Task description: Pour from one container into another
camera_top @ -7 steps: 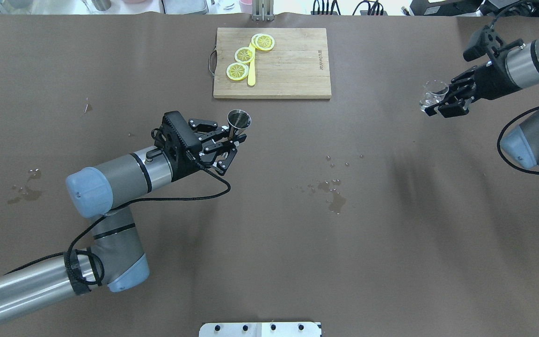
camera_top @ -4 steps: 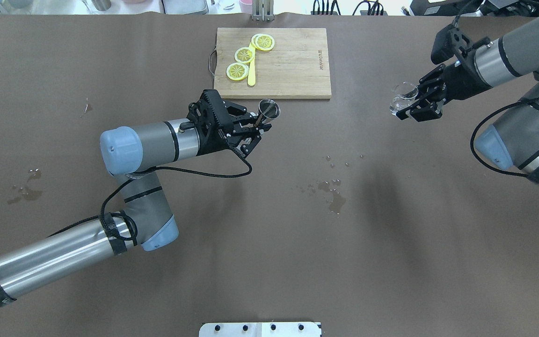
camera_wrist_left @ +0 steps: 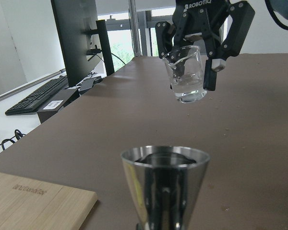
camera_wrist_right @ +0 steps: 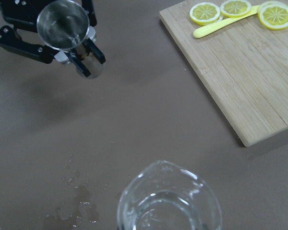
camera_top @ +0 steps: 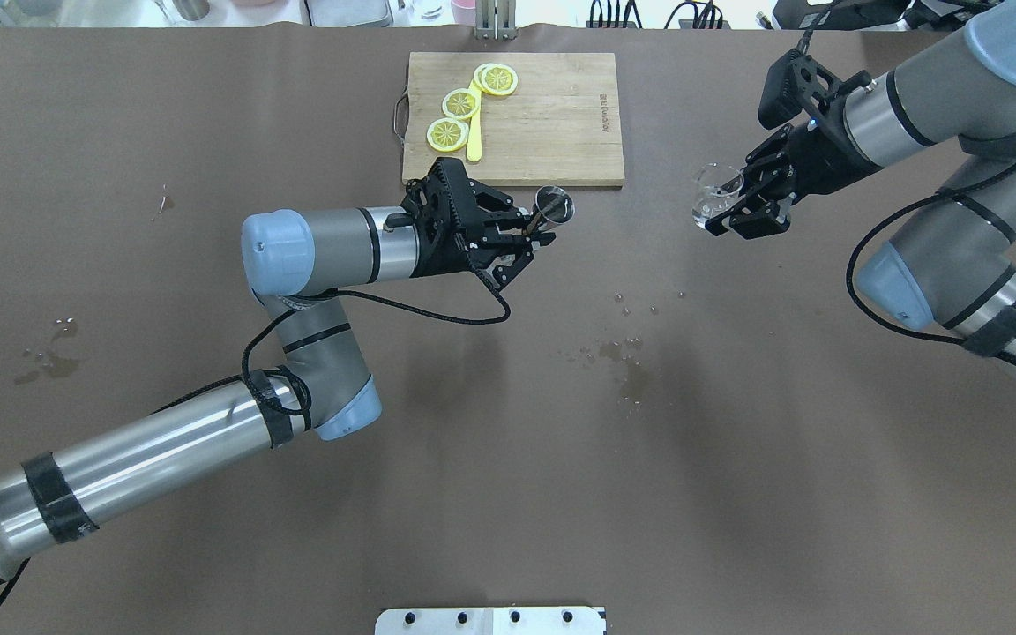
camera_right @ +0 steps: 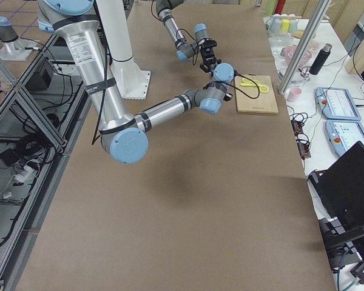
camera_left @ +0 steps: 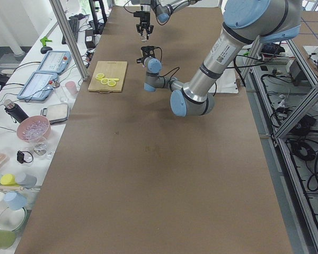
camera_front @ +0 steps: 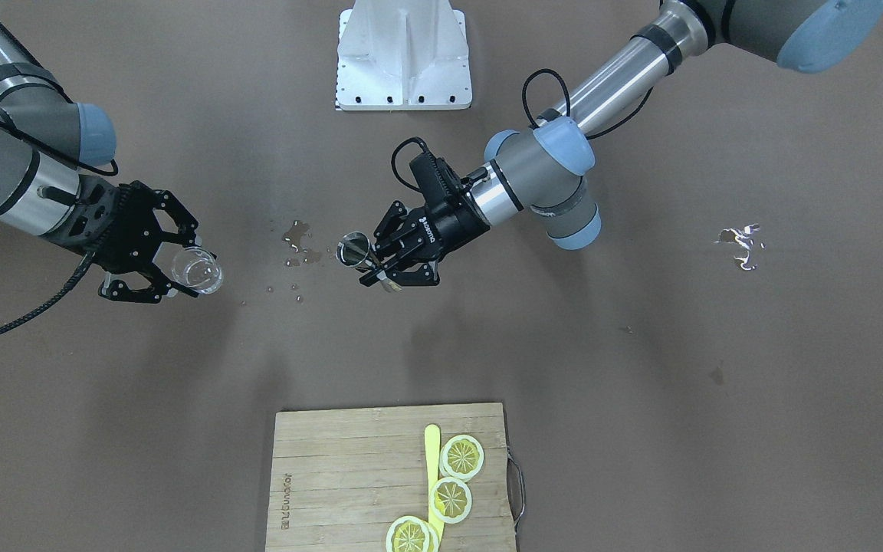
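- We are holding the jigger (camera_top: pixel 553 206) upright in the air. The left gripper (camera_top: pixel 533 233) is clenched on its narrow waist, just off the near right corner of the cutting board (camera_top: pixel 552 123).
- We are holding the glass (camera_top: pixel 712 192) aloft too, mouth up, with the right gripper (camera_top: pixel 731 210) clasping its side. It is well apart from the jigger, further to the robot's right.
- We are judging this as the approach before the pour: the two vessels are not yet rim to rim, and nothing is tipping.
- We are aiming to set the glass's lip just above and just inside the jigger's rim before tilting. The mouth is small, so a pour begun from beside it would be landing on the table (camera_top: pixel 208 176), where droplets (camera_top: pixel 634 377) are lying.
- We are planning a slow roll of the right wrist, with the glass level until then. Whether the jigger is holding liquid we cannot tell from its shiny inside.
- We are wanting the left arm steady and the jigger level throughout.
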Available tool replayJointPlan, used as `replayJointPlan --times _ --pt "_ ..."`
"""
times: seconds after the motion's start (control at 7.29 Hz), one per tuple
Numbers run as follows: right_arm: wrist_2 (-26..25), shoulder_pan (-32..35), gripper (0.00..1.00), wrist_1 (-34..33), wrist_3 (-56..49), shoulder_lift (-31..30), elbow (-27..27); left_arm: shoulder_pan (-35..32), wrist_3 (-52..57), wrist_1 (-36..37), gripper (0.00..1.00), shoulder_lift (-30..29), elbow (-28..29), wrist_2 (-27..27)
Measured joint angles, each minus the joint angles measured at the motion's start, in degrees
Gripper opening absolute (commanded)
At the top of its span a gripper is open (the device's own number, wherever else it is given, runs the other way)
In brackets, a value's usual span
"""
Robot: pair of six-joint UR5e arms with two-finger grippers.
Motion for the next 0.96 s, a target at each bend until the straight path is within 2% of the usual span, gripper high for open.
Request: replayJointPlan --times 0.41,0.69,0.96 --pt "-1.2 -1.4 0.00 -13.0 -8.9 3.0 4.4 0.6 0.0 -5.7 0.00 -2.6 5.1 -0.1" --pt "-3.6 -2.8 0.00 -19.7 -13.0 4.4 7.3 1.6 0.4 -6.6 0.00 -4.3 6.6 0.2" --pt "-4.7 -3.8 0.00 -29.1 -17.8 6.6 10.0 2.7 1.1 -6.9 0.00 -5.3 7.6 1.1"
